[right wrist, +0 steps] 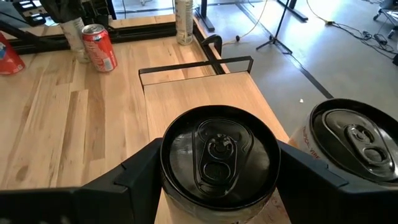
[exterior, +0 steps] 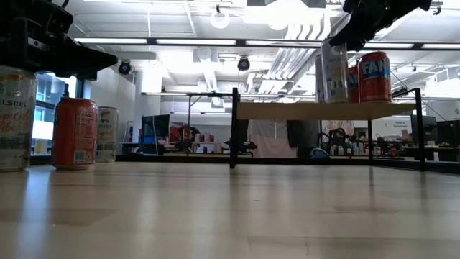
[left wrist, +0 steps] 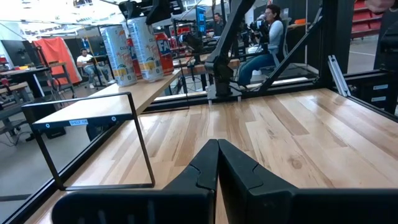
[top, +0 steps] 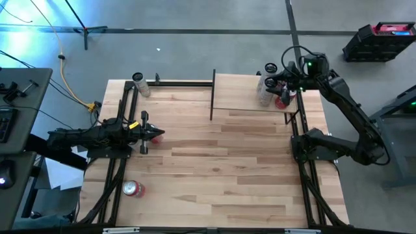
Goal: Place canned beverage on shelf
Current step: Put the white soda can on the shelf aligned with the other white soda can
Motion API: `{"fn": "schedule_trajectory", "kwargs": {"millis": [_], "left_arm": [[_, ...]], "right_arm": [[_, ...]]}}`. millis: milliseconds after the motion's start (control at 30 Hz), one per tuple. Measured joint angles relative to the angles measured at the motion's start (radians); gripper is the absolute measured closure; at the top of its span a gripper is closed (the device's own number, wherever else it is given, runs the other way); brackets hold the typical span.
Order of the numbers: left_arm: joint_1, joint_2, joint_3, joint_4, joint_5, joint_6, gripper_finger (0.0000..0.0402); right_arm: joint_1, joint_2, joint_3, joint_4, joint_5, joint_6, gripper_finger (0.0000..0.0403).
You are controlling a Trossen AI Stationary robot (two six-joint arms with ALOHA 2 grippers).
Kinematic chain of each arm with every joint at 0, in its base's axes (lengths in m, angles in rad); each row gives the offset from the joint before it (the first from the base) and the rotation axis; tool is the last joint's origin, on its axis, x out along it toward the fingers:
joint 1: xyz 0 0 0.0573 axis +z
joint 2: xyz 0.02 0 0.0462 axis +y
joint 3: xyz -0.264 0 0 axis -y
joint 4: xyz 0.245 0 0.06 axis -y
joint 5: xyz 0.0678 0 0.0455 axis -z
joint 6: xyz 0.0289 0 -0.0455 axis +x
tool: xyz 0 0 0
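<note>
The shelf [top: 237,91], a pale board with thin black uprights, stands at the table's far right. At its right end stands a silver canned beverage [exterior: 332,72] with a black top [right wrist: 217,155], and my right gripper [right wrist: 217,168] is shut on it from above. Beside it on the board are a red can [exterior: 374,75] and another black-topped can [right wrist: 357,140]. My left gripper [top: 156,135] is shut and empty, held level over the table's left side [left wrist: 217,168]. My right gripper holds the silver can by its upper wall just below the rim [right wrist: 163,163], pinched between the two fingers [right wrist: 134,177], one on each side. The fingers come slanting down from above. The can is upright, its base at the shelf board [exterior: 323,109].
A red can [top: 133,188] stands near the table's near left corner, with a tall pale can [exterior: 14,119] and a further can [exterior: 108,133] close by in the low view. A white can [top: 140,84] stands at the far left. Black frame rails [top: 302,149] run along both sides.
</note>
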Motion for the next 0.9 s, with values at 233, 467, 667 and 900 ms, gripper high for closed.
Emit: {"fn": "schedule_trajectory", "kwargs": {"millis": [233,467,667,900], "left_arm": [[0.000,0.000,0.000,0.000,0.000,0.000,0.0398],[0.000,0.000,0.000,0.000,0.000,0.000,0.0398],[0.000,0.000,0.000,0.000,0.000,0.000,0.0398],[0.000,0.000,0.000,0.000,0.000,0.000,0.0398]], "right_arm": [[0.003,0.004,0.000,-0.009,0.038,0.006,0.0157],[0.003,0.004,0.000,-0.011,0.035,0.007,0.0140],[0.010,0.004,0.000,-0.015,0.035,0.008,0.0139],[0.062,0.003,0.001,-0.010,0.105,0.021,0.0136]]}}
